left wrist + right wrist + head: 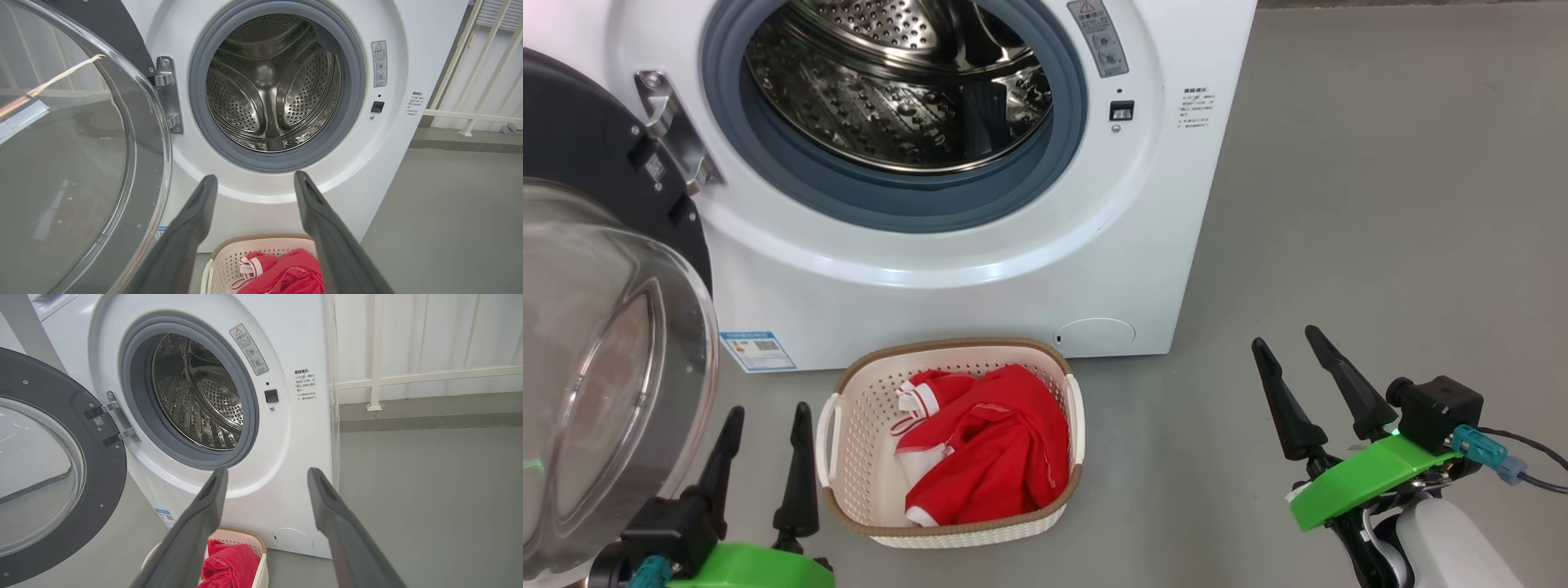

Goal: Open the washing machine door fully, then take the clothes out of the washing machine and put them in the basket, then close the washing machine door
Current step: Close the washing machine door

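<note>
Near the basket [866,425], left tool [769,410] and right tool [1285,337] gape empty.

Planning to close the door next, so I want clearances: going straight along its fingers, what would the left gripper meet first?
Probably the white front of the washing machine, just below its grey rubber ring: the left gripper aims there. Depth is unclear.

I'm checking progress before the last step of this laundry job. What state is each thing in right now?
Round black-rimmed glass washing machine door: swung wide open.
White front-loading washing machine: open, perforated steel drum looks empty.
Red fabric garment with white trim: crumpled inside the basket.
Cream perforated plastic basket: upright on the floor, holding the garment.
Left end effector: open, empty.
Right end effector: open, empty.
</note>
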`<state>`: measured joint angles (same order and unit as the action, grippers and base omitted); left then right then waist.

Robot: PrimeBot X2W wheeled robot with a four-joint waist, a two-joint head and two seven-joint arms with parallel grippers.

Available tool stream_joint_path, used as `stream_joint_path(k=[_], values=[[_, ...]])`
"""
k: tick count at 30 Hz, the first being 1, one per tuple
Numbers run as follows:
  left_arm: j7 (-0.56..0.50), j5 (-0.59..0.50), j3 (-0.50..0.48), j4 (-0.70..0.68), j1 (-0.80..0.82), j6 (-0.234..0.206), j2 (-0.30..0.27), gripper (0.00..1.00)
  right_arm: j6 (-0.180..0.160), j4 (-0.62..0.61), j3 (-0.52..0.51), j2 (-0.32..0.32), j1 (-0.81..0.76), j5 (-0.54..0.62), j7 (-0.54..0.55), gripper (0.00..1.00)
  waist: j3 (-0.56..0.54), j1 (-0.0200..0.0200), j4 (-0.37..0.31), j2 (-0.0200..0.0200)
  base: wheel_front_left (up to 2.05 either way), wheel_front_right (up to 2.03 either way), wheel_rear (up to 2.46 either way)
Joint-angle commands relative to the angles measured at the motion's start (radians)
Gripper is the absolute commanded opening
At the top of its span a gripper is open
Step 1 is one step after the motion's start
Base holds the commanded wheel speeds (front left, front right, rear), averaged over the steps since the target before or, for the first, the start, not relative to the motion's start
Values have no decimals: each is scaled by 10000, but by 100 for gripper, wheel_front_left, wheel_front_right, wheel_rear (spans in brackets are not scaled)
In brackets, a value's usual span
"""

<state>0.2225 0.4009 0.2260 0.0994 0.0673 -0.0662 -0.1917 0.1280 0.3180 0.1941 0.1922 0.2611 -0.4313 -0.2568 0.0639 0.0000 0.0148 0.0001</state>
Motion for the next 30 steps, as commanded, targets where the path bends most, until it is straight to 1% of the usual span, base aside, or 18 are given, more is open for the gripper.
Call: stream_joint_path(k=[1, 19, 30], values=[[46, 63, -337, -213, 290, -82, -255, 100, 27, -233, 206, 73, -21, -11, -49, 100, 10, 0, 10, -1, 0, 0, 0], [78, 134, -286, -201, 307, -164, -334, 100, 27, -255, 134, 53, -52, 4, -49, 100, 10, 0, 140, -1, 0, 0, 0], [74, 121, -251, -202, 281, -282, -382, 100, 27, -257, 110, 32, -94, 38, -49, 100, -25, 0, 361, -1, 0, 0, 0]])
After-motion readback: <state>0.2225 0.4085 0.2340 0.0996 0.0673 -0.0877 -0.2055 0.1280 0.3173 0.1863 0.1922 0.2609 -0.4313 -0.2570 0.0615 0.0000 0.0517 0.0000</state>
